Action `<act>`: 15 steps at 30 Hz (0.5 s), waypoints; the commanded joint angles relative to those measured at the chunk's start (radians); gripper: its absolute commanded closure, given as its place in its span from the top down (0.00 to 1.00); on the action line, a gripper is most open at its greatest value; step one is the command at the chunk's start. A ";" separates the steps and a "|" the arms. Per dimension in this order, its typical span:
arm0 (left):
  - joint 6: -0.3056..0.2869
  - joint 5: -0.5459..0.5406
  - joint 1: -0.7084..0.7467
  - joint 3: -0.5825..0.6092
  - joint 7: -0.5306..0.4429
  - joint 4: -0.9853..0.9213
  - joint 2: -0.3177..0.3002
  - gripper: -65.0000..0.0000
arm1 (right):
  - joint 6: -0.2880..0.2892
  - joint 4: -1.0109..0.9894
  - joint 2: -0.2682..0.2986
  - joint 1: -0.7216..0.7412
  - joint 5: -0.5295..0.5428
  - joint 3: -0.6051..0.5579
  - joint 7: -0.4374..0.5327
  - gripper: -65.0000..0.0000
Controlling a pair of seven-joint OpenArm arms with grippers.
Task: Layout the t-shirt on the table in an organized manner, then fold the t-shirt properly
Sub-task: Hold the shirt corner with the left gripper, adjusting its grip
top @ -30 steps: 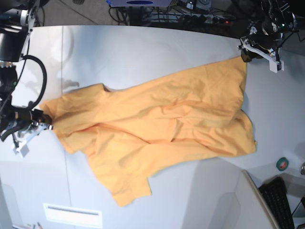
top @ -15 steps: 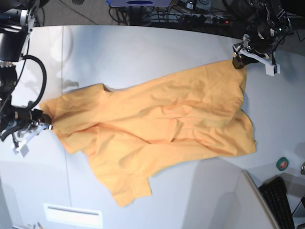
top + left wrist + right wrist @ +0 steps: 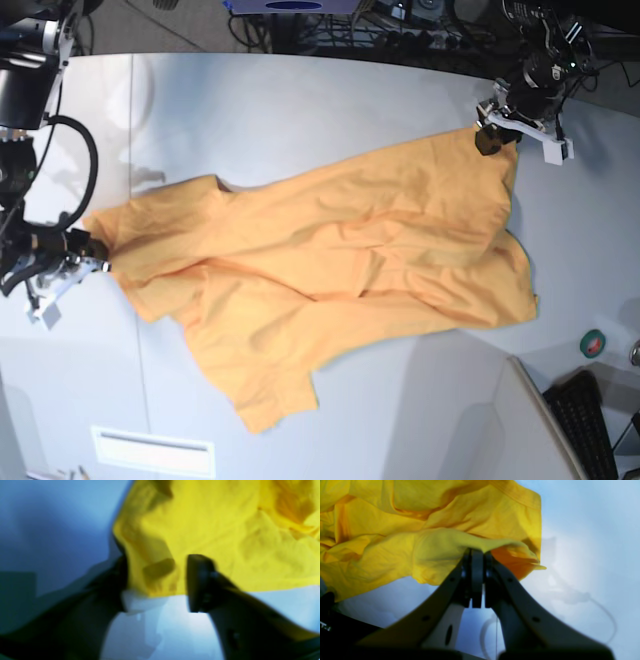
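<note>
My right tool pinches the t-shirt on the surface; my left tool straddles its corner, jaws apart.

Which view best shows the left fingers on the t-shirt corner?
Left wrist: the t-shirt corner lies between two parted fingers. Base shows the left gripper small at that corner. Right wrist shows it only partly, at its lower-left edge.

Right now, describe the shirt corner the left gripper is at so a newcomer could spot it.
On the table, the t-shirt sprawls diagonally. Follow its far edge to the end nearest the cables: that corner sits between the left gripper fingers. The opposite tip is pinched by the right gripper.
</note>
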 commanded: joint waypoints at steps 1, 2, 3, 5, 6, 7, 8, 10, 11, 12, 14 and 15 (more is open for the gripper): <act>0.005 0.022 0.009 0.000 0.039 0.000 -0.002 0.30 | 0.006 0.014 0.015 0.023 0.012 0.003 0.011 0.00; 0.005 0.022 0.009 -0.001 0.039 0.000 -0.002 0.22 | 0.006 0.014 0.015 0.023 0.012 0.003 0.011 0.00; 0.005 0.022 0.009 -0.001 0.039 0.000 -0.002 0.14 | 0.006 0.014 0.015 0.022 0.012 0.003 0.011 0.00; 0.005 0.022 0.007 -0.001 0.039 0.000 -0.002 0.00 | 0.006 0.014 0.015 0.016 0.012 0.003 0.011 0.00; 0.005 0.022 0.007 -0.001 0.039 0.000 -0.002 0.00 | 0.006 0.014 0.015 0.016 0.012 0.003 0.011 0.00; 0.005 0.022 0.006 -0.003 0.039 0.000 -0.002 0.00 | 0.006 0.014 0.015 0.016 0.010 0.003 0.011 0.00; 0.005 0.022 0.006 -0.003 0.039 0.000 -0.002 0.00 | 0.006 0.014 0.015 0.016 0.010 0.003 0.011 0.00; 0.007 0.022 0.006 -0.003 0.039 0.000 -0.002 0.00 | 0.006 0.014 0.015 0.014 0.010 0.003 0.011 0.00; 0.007 0.022 0.006 -0.003 0.039 0.000 -0.002 0.00 | 0.006 0.014 0.015 0.011 0.010 0.003 0.011 0.00; 0.008 0.022 0.006 -0.003 0.039 0.000 -0.002 0.00 | 0.006 0.014 0.015 0.011 0.010 0.003 0.011 0.00; 0.010 0.022 0.009 -0.003 0.039 0.000 -0.002 0.12 | 0.006 0.014 0.015 0.011 0.010 0.003 0.011 0.00; 0.010 0.022 0.012 -0.003 0.039 0.000 -0.002 0.19 | 0.006 0.014 0.015 0.010 0.010 0.003 0.011 0.00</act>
